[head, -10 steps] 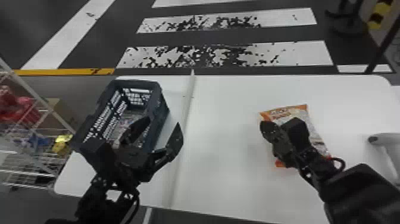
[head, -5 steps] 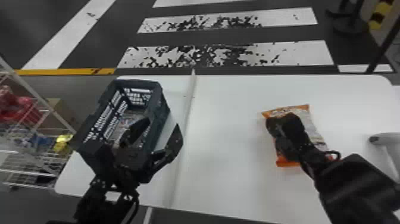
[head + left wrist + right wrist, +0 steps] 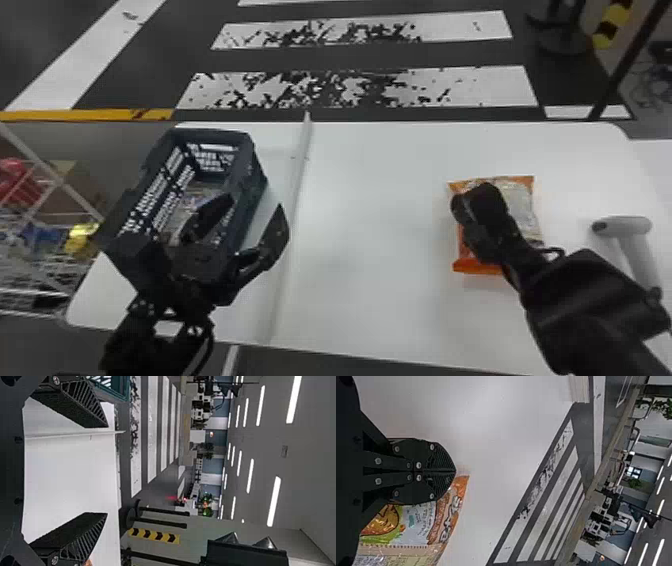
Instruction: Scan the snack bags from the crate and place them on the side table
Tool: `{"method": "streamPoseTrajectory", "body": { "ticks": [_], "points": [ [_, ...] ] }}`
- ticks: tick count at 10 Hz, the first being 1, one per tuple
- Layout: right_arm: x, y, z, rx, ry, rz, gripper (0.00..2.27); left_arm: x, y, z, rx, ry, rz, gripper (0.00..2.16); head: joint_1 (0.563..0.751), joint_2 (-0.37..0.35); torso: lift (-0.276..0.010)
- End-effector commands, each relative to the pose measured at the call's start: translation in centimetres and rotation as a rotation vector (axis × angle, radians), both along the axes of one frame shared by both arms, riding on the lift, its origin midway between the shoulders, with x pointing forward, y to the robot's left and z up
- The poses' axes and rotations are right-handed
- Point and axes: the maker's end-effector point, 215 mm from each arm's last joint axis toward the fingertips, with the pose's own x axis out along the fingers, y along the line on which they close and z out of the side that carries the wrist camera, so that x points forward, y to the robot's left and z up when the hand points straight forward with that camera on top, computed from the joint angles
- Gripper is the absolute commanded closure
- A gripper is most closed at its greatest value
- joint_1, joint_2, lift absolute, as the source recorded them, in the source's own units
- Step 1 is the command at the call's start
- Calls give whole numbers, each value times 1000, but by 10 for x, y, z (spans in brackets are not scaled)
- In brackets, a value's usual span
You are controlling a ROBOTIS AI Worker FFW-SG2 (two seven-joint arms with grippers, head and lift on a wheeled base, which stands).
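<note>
Snack bag (image 3: 522, 200), orange with a clear-looking middle, is lying on the white table (image 3: 375, 225), right of the pale ridge (image 3: 295, 185). Right gripper (image 3: 462, 207) is holding it, moving it and partly covering it in the head view; in the right wrist view, its two fingers (image 3: 441, 457) are sitting closed, the bag's orange printed edge showing just beside the tips. Left gripper (image 3: 256, 204) is hanging by the near end of the dark crate (image 3: 255, 170), fingers spreading wide apart and holding nothing. Crate is standing left of the ridge, some packets (image 3: 197, 200) lying inside, too blurred to count. Grey-white scanner (image 3: 625, 226) is resting right of the bag, well apart from the crate. Wire rack (image 3: 55, 182) is standing beyond the table's left side.
</note>
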Motion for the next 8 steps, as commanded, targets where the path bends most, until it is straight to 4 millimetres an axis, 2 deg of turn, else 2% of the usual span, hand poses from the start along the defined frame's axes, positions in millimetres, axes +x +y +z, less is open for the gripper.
{"method": "streamPoseTrajectory", "body": {
  "ticks": [1,4,8],
  "points": [
    [-2,-10,-2,3,2,-15,2253,0,0,-1,0,2,0,87,695,112,-81],
    [-9,-30,-3,7,5,-39,2253,0,-2,-1,-3,-1,-3,87,695,95,-81],
    [-19,-44,-5,11,5,-42,2253,0,-4,-1,-5,0,-6,87,695,64,-81]
  ]
}}
